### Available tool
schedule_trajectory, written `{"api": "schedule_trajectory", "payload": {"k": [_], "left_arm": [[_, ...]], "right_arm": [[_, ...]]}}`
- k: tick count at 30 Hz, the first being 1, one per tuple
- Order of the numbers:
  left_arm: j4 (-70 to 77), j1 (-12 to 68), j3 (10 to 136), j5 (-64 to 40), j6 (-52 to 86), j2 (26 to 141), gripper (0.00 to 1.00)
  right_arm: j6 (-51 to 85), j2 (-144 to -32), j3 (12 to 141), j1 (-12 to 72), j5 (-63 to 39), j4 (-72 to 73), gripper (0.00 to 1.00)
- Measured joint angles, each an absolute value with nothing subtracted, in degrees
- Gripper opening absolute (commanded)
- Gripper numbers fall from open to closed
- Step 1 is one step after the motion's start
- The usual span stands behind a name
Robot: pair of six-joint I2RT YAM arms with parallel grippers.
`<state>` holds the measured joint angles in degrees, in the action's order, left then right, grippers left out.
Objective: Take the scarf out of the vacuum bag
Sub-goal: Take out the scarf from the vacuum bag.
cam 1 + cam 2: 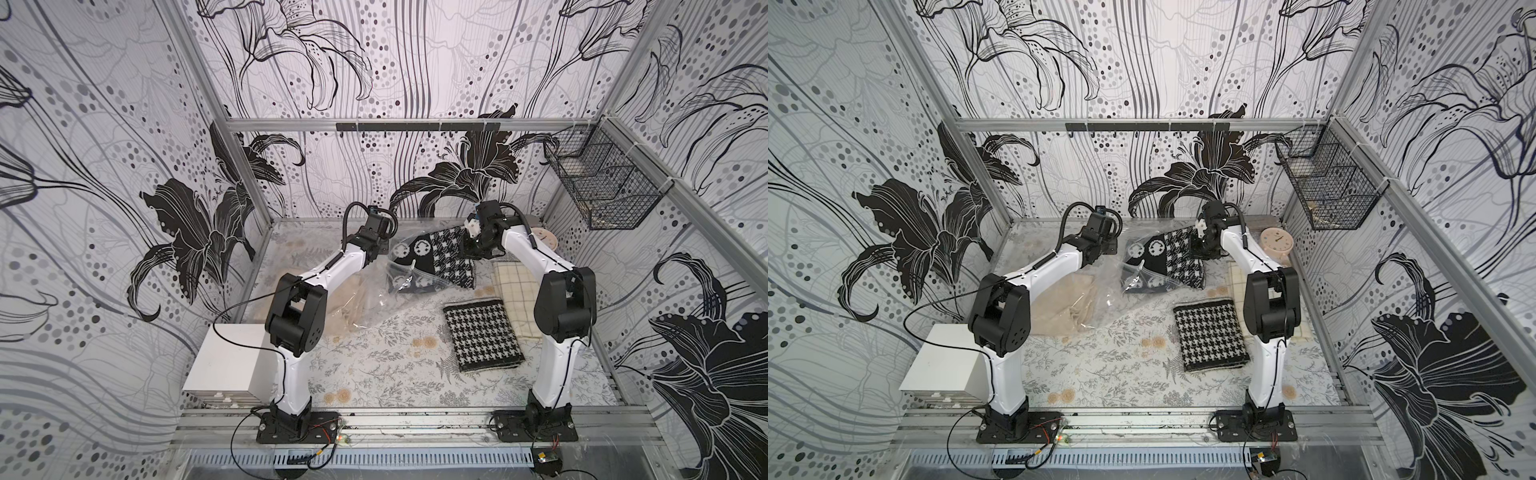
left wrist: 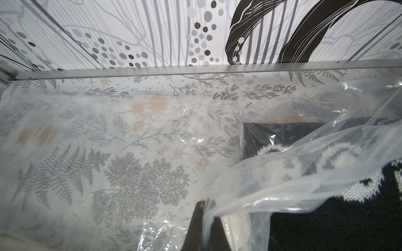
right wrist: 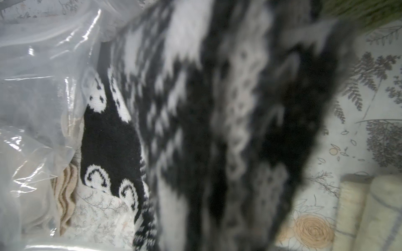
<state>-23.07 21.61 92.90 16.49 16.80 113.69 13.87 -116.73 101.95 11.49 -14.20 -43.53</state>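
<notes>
The scarf (image 1: 436,257) (image 1: 1167,257) is a black-and-white knit with houndstooth and round motifs, at the far middle of the table. My right gripper (image 1: 471,246) (image 1: 1199,246) is shut on its far right end and holds that end up. In the right wrist view the scarf (image 3: 195,130) fills the frame, blurred, and hides the fingers. Its near left part lies under the clear plastic of the vacuum bag (image 1: 374,299) (image 1: 1096,299) (image 3: 39,87). My left gripper (image 2: 205,202) (image 1: 383,250) is shut on a fold of the bag's plastic (image 2: 282,173) beside the scarf.
A beige textile (image 1: 345,303) lies inside the bag under the left arm. A folded houndstooth textile (image 1: 482,334) and a cream checked one (image 1: 515,291) lie at the right. A white box (image 1: 228,359) stands front left. A pink clock (image 1: 1277,241) and a wire basket (image 1: 602,187) are at the far right.
</notes>
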Motion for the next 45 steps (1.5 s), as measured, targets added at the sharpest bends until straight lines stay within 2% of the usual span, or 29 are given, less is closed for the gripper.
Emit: {"api": "schedule_trajectory", "payload": {"k": [8,9,10,16,17,18,19,24,32,45], "left_arm": [[-26.4,21.4,94.9,17.0,16.4,112.7,0.00],[-26.6,21.4,94.9,17.0,16.4,112.6,0.00],[-26.7,21.4,94.9,16.9,16.4,112.4,0.00],[-27.2,21.6,94.9,16.4,17.0,111.0,0.00],[-27.2,21.9,94.8,16.4,17.1,110.5,0.00],[-27.2,22.0,94.8,16.2,17.3,110.0,0.00],[-27.2,22.3,94.8,16.1,17.5,109.5,0.00],[-27.2,23.7,94.8,16.0,17.8,108.3,0.00],[-27.1,23.9,94.8,15.0,18.5,108.3,0.00],[-30.0,27.1,99.4,13.8,18.4,108.7,0.00]], "right_arm": [[14.1,-116.7,102.0,11.7,-13.6,-43.5,0.00],[14.1,-116.7,102.0,11.7,-13.6,-43.6,0.05],[14.1,-116.7,102.0,11.7,-13.6,-43.6,0.15],[17.2,-116.4,99.1,10.6,-15.8,-41.1,0.59],[17.9,-116.1,97.7,10.1,-16.5,-40.3,0.73],[18.9,-115.8,95.9,9.3,-17.3,-39.4,0.95],[20.0,-115.3,93.9,8.5,-18.0,-38.0,1.00],[23.6,-112.0,85.3,4.7,-21.1,-32.3,1.00],[27.0,-111.0,83.1,4.5,-26.7,-24.2,1.00],[32.0,-122.5,86.4,4.5,-32.1,-16.2,1.00]]}}
